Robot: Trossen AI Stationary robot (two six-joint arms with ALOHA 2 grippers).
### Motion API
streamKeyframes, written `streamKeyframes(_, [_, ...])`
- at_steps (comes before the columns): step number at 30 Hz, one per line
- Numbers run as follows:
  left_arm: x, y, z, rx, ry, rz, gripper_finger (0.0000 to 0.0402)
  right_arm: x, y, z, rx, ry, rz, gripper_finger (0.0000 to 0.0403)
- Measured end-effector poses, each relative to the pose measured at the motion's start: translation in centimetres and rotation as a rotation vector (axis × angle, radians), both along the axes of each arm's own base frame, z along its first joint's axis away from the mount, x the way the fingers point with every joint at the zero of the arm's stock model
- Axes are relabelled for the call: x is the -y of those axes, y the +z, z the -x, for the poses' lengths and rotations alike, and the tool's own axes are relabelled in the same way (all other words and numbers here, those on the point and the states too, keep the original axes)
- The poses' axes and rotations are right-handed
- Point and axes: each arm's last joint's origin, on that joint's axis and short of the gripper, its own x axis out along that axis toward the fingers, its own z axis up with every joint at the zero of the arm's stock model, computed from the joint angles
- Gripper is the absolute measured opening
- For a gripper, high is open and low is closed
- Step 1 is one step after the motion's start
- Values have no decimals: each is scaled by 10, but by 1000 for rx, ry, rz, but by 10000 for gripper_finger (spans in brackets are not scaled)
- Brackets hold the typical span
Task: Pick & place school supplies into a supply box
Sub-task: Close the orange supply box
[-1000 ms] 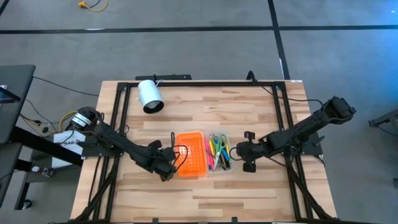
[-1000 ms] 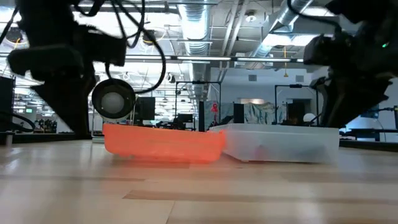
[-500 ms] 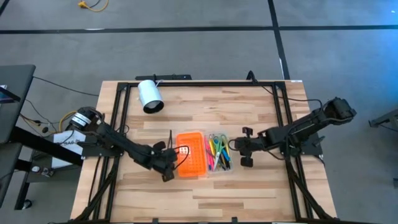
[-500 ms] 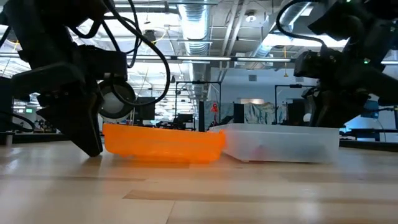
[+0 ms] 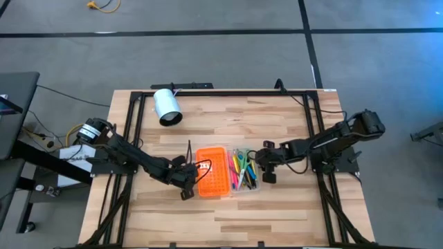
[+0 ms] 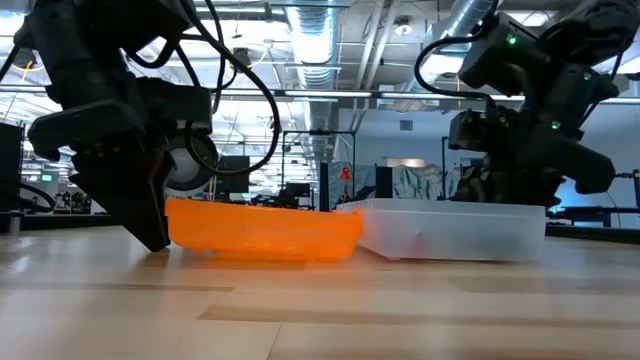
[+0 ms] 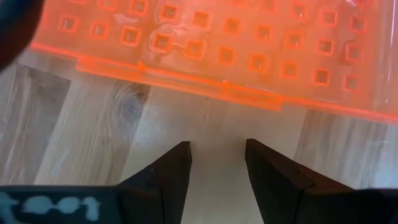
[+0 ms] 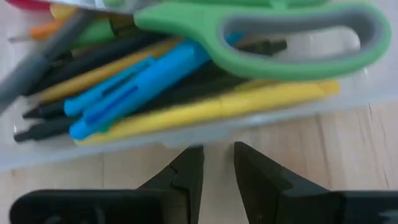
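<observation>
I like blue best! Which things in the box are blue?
The two pens lying side by side under the green scissors. The other pens around them are yellow, black, grey, green, orange or pink.

No readable text, labels, brands or numbers. Pale marks on the left gripper [image 7: 214,171] body, lower left: illegible.
</observation>
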Motion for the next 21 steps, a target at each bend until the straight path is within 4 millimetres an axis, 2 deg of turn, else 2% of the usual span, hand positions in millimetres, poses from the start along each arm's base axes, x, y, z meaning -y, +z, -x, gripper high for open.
streamKeyframes(12, [0,3,-3,45,19,5,153,-2,0,-6,51,21,-6,86])
streamKeyframes(21, [-5,17,-2,117,48,-43,153,-2,0,-5,50,25,-5,86])
